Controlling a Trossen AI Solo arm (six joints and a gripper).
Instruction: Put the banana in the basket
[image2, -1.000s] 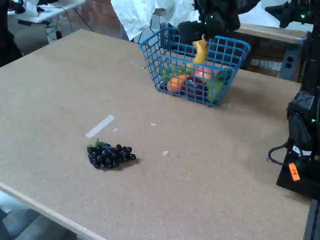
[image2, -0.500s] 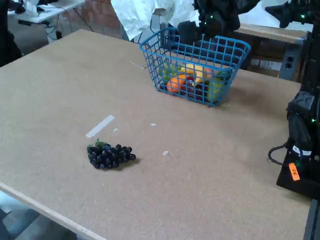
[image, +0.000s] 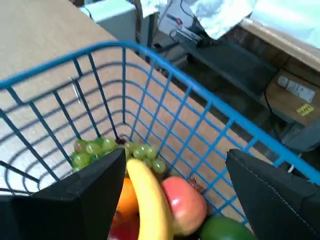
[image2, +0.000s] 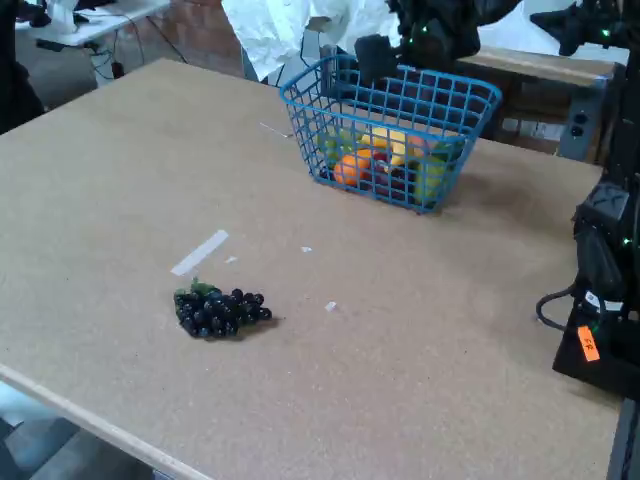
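Brown tabletop (image2: 120, 180), banana (image: 150, 205) inside basket (image2: 400, 100), dark grapes (image2: 220, 311) well apart

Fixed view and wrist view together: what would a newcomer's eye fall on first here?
Probably the blue basket at the table's far side, full of bright fruit, with the banana lying on top of the pile. The open gripper hangs just above it, empty. Next, the dark grape bunch alone on the near tabletop.

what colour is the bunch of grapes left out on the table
Very dark, nearly black, with a bit of green at the stem: the grape bunch, clearest in the fixed view.
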